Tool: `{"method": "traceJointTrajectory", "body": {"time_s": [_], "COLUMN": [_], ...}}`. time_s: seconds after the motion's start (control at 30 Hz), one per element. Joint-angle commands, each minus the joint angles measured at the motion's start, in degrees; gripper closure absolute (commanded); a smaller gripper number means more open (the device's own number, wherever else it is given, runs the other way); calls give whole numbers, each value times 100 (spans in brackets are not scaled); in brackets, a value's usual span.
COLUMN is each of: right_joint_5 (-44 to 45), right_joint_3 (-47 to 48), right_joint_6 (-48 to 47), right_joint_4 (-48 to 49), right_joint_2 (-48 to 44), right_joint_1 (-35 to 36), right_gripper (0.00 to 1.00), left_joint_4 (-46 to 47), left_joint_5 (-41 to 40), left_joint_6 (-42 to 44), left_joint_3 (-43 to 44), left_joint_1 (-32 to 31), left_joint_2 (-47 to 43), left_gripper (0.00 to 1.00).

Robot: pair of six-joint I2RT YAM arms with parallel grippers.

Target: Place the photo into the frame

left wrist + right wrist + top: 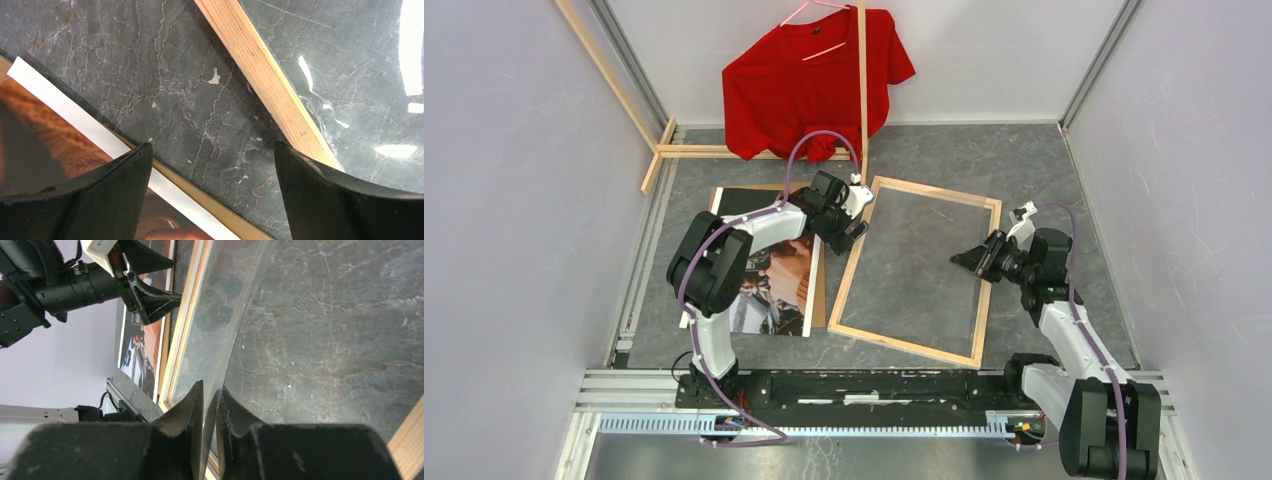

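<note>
The right hand (210, 392) is pinched narrowly on the edge of the clear pane (225, 305) over the frame (904, 343), which lies bare-wood side up on the tabletop (1024, 160). The left hand (212, 150) hangs wide open above the strip of tabletop beside the frame's left rail. The photo (774, 290) lies picture up just left of the frame, on brown cardboard (818, 290).

Pale grey walls (504, 150); dark marbled tabletop (1024, 160); red T-shirt (794, 90) on wooden rack (862, 60) at back.

The frame (262, 80) is pale bare wood; its clear pane (914, 265) is smooth and glossy. The table (165, 85) looks like dark veined stone.
</note>
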Motion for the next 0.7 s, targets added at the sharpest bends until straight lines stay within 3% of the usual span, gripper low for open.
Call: {"method": "traceJointTrajectory", "body": {"time_s": [0.0,0.17,0.4,0.67], "right_joint_5": [-297,-383,-517,-439], "right_joint_3": [-91,-126,-651,-612], "right_joint_6": [285,464,648,549], "right_joint_4": [1061,1493,1810,1743], "right_joint_2": [-144,-574,-293,-158], "right_joint_1": [120,126,135,156], "right_gripper": [82,79,78,76], "left_joint_4": [-201,-206,-212,-198], "left_joint_5": [84,58,47,55], "left_joint_6": [44,70,75,73], "left_joint_3": [-131,-138,-134,-144], "left_joint_1": [2,2,2,-1], "left_joint_2": [-9,-24,-39,-3], "left_gripper": [3,3,4,4]}}
